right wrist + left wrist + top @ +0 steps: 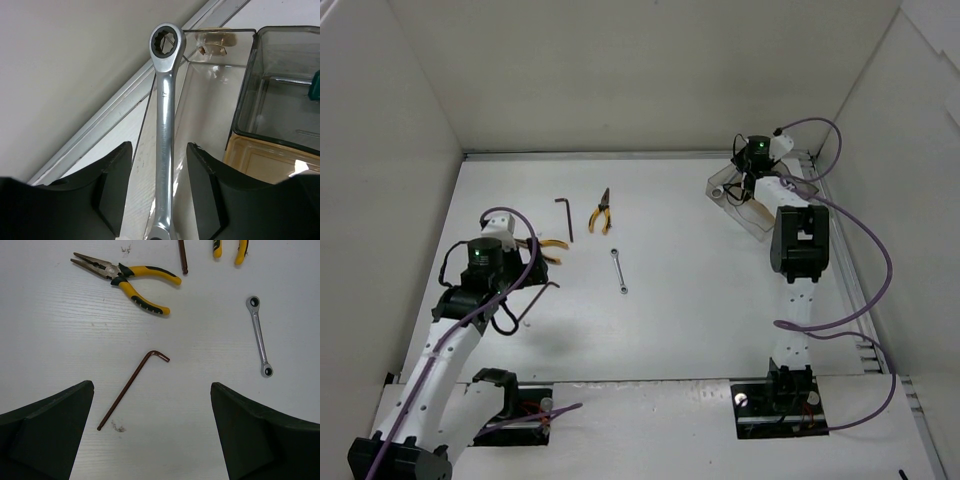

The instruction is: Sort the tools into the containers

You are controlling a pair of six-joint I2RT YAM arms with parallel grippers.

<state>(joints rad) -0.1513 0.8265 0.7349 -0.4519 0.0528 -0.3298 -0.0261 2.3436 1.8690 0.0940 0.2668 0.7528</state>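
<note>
My right gripper (159, 145) is open at the back right, its fingers either side of a silver wrench (164, 125) without touching it. The wrench leans in the clear part of the plastic container (210, 95), also seen in the top view (740, 195). A teal handle (316, 85) shows in the smoky part. My left gripper (151, 385) is open and empty above a thin hex key (132, 390). Yellow-handled pliers (125, 282) and a second silver wrench (260, 335) lie beyond it.
A second hex key (565, 218) and second yellow pliers (601, 211) lie mid-table at the back. White walls enclose the table on three sides. Purple cables (860, 230) loop beside the right arm.
</note>
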